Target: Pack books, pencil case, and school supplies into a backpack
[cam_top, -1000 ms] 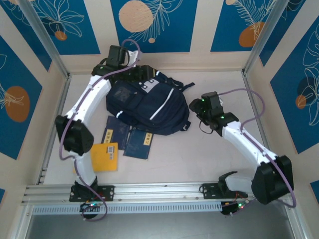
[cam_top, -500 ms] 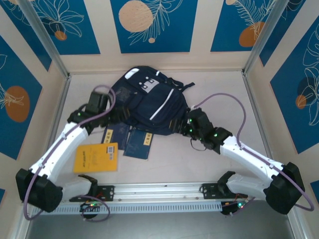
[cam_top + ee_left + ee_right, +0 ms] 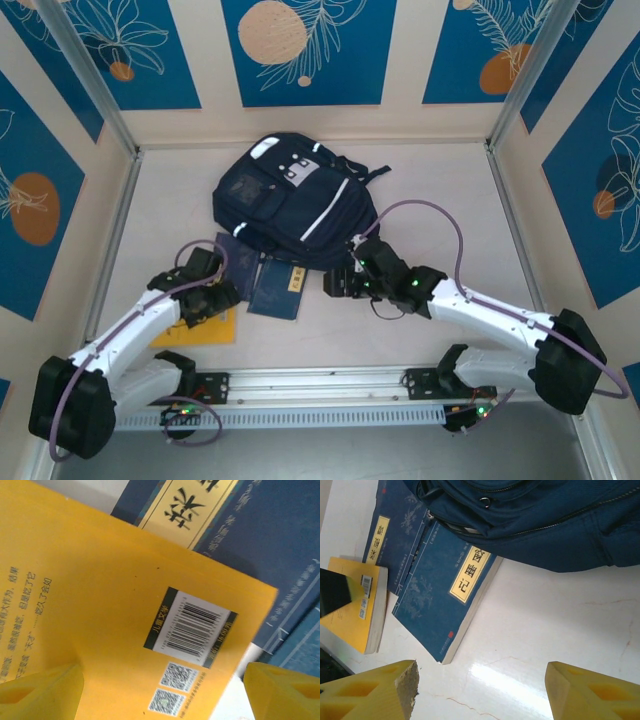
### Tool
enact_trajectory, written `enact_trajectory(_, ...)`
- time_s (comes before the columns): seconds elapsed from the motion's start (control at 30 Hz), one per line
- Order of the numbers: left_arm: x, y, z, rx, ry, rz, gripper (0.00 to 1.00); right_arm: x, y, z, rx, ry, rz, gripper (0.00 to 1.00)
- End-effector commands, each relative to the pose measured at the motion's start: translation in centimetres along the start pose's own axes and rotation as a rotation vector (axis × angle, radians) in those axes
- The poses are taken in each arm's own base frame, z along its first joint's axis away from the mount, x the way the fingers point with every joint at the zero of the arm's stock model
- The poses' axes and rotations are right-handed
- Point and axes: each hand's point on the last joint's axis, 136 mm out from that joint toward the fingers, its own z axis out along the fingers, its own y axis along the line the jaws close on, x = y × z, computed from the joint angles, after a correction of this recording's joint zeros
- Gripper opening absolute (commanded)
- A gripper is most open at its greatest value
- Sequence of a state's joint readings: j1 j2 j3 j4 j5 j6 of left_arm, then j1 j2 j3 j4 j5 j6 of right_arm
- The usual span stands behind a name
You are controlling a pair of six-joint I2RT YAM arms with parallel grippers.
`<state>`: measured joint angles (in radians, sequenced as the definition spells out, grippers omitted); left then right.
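The navy backpack (image 3: 290, 200) lies closed at the table's back centre, its lower edge (image 3: 545, 520) over the tops of two navy books (image 3: 278, 288) (image 3: 235, 262). To their left lies the orange-yellow book (image 3: 222, 328). My left gripper (image 3: 220, 300) (image 3: 162, 697) hovers open just above this book's barcode corner (image 3: 190, 627), one fingertip (image 3: 40, 695) over the cover and the other beyond its edge. My right gripper (image 3: 336, 284) (image 3: 480, 690) stands open over bare table right of the nearer navy book (image 3: 445, 595). The pencil case and school supplies are out of view.
Bare white table (image 3: 430, 200) spreads right of the backpack. Frame walls enclose the table on three sides, and a metal rail (image 3: 320, 385) runs along the near edge. The left gripper's dark body (image 3: 335, 592) sits over the orange-yellow book (image 3: 355, 615).
My left arm swung from behind the backpack to the near left, down over the orange-yellow book. My right gripper moved left and nearer, from beside the backpack to beside the navy books.
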<state>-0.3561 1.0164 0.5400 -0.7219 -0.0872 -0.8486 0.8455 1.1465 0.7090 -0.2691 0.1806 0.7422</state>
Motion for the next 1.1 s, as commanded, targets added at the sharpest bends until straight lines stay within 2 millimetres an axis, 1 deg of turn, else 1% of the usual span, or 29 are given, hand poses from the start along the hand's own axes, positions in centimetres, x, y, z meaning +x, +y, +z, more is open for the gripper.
enact_trajectory(0.0, 0.5, -0.3, 1.6, 0.035, 0.005, -0.025, 0.82, -1.0, 2.2, -0.1, -0.064, -0.006, -0.024, 0.68)
enact_trajectory(0.13, 2.4, -1.9, 2.9, 0.138, 0.088, -0.001, 0.80, -1.0, 2.4, 0.7, -0.059, 0.021, -0.018, 0.68)
enact_trajectory(0.27, 4.5, -3.5, 3.1, 0.238, 0.173, 0.029, 0.76, -0.9, 2.5, 1.5, -0.055, 0.049, -0.002, 0.68)
enact_trajectory(0.47, 7.3, -6.0, 2.3, 0.331, 0.244, 0.182, 0.75, -1.0, 2.3, 2.7, -0.071, 0.089, 0.070, 0.68)
enact_trajectory(0.6, 8.4, -7.4, 1.6, 0.363, 0.259, 0.297, 0.75, -1.2, 2.3, 3.2, -0.085, 0.108, 0.101, 0.68)
enact_trajectory(0.8, 10.5, -10.3, 0.6, 0.419, 0.309, 0.463, 0.73, -1.9, 2.5, 3.8, -0.088, 0.135, 0.091, 0.68)
enact_trajectory(0.83, 10.6, -10.7, 0.4, 0.420, 0.308, 0.489, 0.72, -2.1, 2.7, 3.9, -0.093, 0.142, 0.080, 0.68)
enact_trajectory(0.9, 10.4, -10.9, -0.2, 0.393, 0.280, 0.524, 0.71, -2.4, 2.9, 4.3, -0.092, 0.167, 0.051, 0.68)
enact_trajectory(1.0, 9.0, -10.4, -1.6, 0.371, 0.205, 0.513, 0.70, -2.9, 4.1, 5.3, -0.122, 0.230, -0.020, 0.68)
enact_trajectory(1.07, 8.3, -9.9, -2.8, 0.387, 0.153, 0.497, 0.71, -2.9, 4.8, 6.5, -0.140, 0.285, -0.077, 0.69)
